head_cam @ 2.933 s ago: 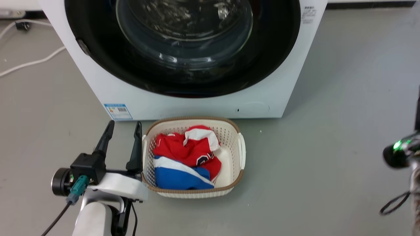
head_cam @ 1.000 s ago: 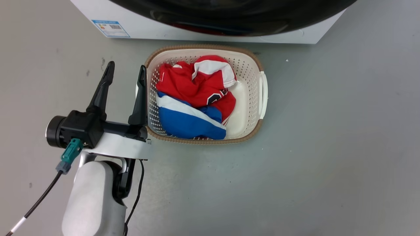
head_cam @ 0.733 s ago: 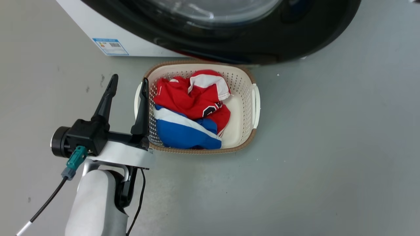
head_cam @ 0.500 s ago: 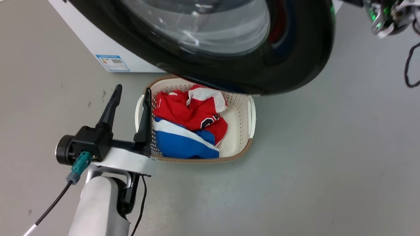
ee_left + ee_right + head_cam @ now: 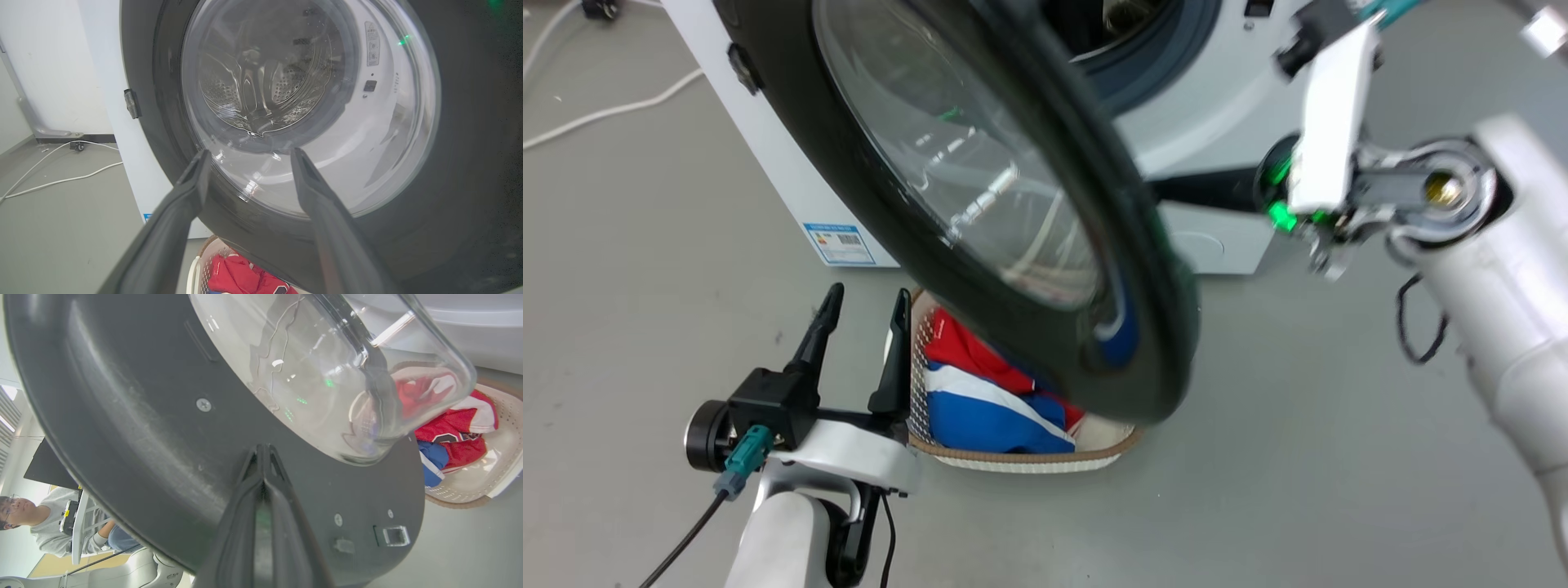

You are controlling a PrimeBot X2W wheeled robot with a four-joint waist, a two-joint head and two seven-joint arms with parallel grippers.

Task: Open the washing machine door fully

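The washing machine door (image 5: 1013, 343) stands swung out from the white washer (image 5: 1225, 114), seen almost edge-on, and its glass bowl hangs above the basket. In the right wrist view my right gripper (image 5: 261, 451) is shut, its tips pressed flat against the door's (image 5: 122, 416) black inner face. From the head, its dark fingers (image 5: 1217, 188) run behind the door's rim. My left gripper (image 5: 866, 298) is open beside the basket and holds nothing. The left wrist view has that gripper (image 5: 249, 155) facing the door's (image 5: 470, 163) outer glass at a distance.
A cream basket (image 5: 1013, 461) with red, white and blue clothes sits on the floor under the door's lower edge. White cables (image 5: 605, 110) lie on the floor left of the washer. A seated person (image 5: 41, 526) shows beyond the door.
The door has gone from shut to swung well out over the basket. My right arm has come into the head view behind it. The head camera has tilted meanwhile. The left gripper stays open.
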